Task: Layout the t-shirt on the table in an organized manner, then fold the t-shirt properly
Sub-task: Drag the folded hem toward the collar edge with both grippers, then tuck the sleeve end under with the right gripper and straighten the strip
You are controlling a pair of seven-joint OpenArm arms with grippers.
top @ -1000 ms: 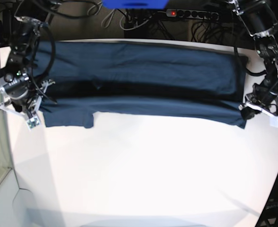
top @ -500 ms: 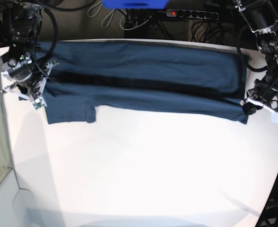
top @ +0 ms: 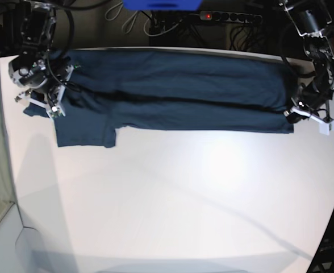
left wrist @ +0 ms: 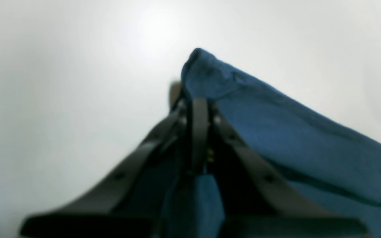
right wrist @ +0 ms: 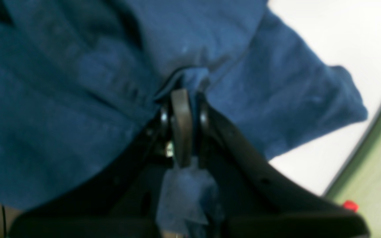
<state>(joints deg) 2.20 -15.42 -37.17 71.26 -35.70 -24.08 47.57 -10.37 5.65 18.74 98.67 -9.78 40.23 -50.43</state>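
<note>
Currently, going left to right in the base view: the right gripper [top: 39,105] sits at the far-left edge of the table [top: 172,199], on the sleeve end of the t-shirt [top: 172,91]. Its jaws are pressed together on a pinch of the navy cloth; the right wrist view shows a fold of fabric caught between the black fingers [right wrist: 181,125], with a bit of cloth poking out behind them. A short sleeve flap hangs out below and right of that gripper, lying flat on the white surface.

The shirt itself is stretched as a long, narrow band along the far side of the table, lengthwise folded, with a dark crease line running across its middle. Its near edge is roughly straight and dips slightly toward the right end. The rest of the tabletop nearer the camera is bare white.

At the right end, the left gripper [top: 309,114] holds the shirt's near-right corner close to the table edge. Left wrist view: jaws closed, pinching the cloth, and the fabric rises to a peak just past the fingertips [left wrist: 199,132], lifted off the table there. That view is blurry, so how much cloth sits in the pinch is unclear.

Cables and a power strip [top: 229,17] lie beyond the far edge.
</note>
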